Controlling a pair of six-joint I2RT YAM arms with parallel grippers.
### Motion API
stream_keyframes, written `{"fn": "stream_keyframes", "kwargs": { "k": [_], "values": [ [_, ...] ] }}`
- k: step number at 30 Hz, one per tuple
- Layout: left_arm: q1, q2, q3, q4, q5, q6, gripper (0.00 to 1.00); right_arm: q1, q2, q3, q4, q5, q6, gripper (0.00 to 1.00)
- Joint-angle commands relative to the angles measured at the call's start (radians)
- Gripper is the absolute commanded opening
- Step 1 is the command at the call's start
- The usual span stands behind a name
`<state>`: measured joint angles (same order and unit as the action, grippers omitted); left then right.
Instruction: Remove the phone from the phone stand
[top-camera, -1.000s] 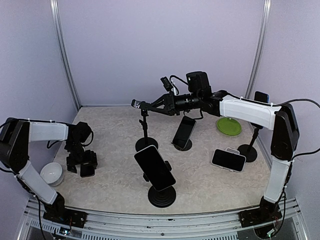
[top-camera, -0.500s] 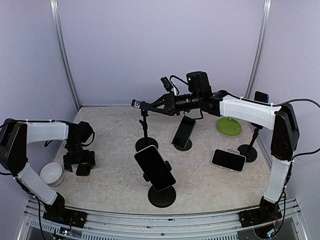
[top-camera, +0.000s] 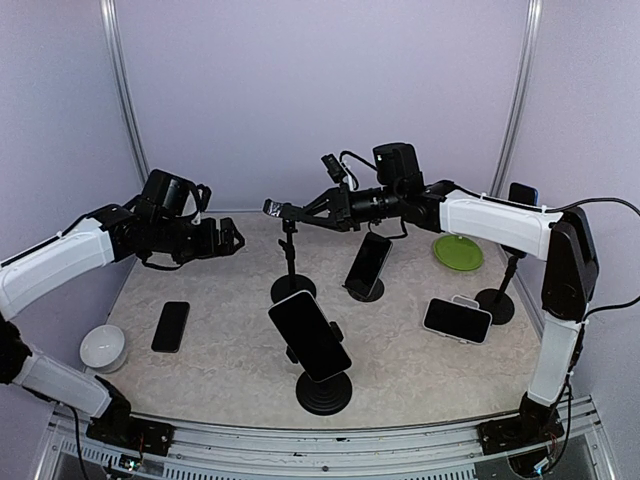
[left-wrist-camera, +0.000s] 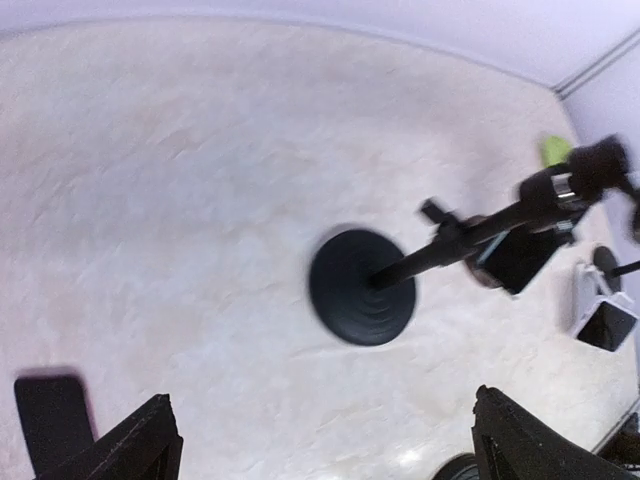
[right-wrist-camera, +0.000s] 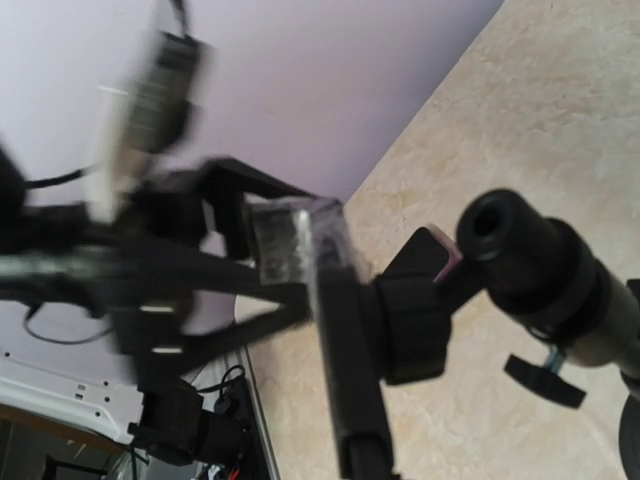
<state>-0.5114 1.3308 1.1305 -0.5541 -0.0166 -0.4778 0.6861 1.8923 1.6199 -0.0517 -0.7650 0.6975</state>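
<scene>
- The left gripper (top-camera: 232, 240) has risen from its low spot over the left side of the table (top-camera: 230, 350). It now hangs in the air further away and more to the right, pointing at the phone stand (top-camera: 291, 262).
- Its fingers are spread wide with nothing between them. The left wrist view shows both tips at the bottom corners, with bare table and the stand's round base between them.
- The phone (top-camera: 171, 326) is off the stand and lies flat, screen dark, on the near left of the table. It sits about where the left gripper was hovering a second ago and is now well apart from that gripper.
- A white bowl (top-camera: 103, 347) sits just to the left of the phone, unmoved.
- The right gripper (top-camera: 283, 210) has not shifted. Its fingers stay pinched on the clamp head at the top of the phone stand, and the right wrist view shows that clamp close up.
- The stand's clamp holds no phone.
- The other phones on their stands and the green plate (top-camera: 458, 252) at the far right are as before.
</scene>
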Motion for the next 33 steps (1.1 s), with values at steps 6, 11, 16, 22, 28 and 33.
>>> {"fn": "stream_keyframes", "kwargs": {
  "k": [6, 11, 16, 22, 28, 33],
  "values": [
    [-0.057, 0.023, 0.139, 0.273, 0.150, 0.092, 0.87, -0.013, -0.022, 0.012, -0.029, -0.007, -0.024, 0.00],
    [-0.097, 0.087, 0.240, 0.217, 0.123, 0.089, 0.72, -0.007, -0.008, 0.035, -0.046, -0.001, -0.027, 0.00],
    [-0.114, 0.150, 0.313, 0.162, 0.090, 0.083, 0.58, 0.000, 0.003, 0.052, -0.055, 0.005, -0.027, 0.00],
    [-0.133, 0.198, 0.351, 0.103, 0.059, 0.103, 0.46, 0.003, 0.015, 0.071, -0.064, 0.011, -0.026, 0.00],
    [-0.152, 0.241, 0.395, 0.041, 0.001, 0.134, 0.36, 0.006, 0.024, 0.079, -0.064, 0.014, -0.022, 0.00],
    [-0.162, 0.259, 0.419, 0.008, -0.050, 0.144, 0.22, 0.009, 0.034, 0.091, -0.067, 0.012, -0.019, 0.00]
  ]
}}
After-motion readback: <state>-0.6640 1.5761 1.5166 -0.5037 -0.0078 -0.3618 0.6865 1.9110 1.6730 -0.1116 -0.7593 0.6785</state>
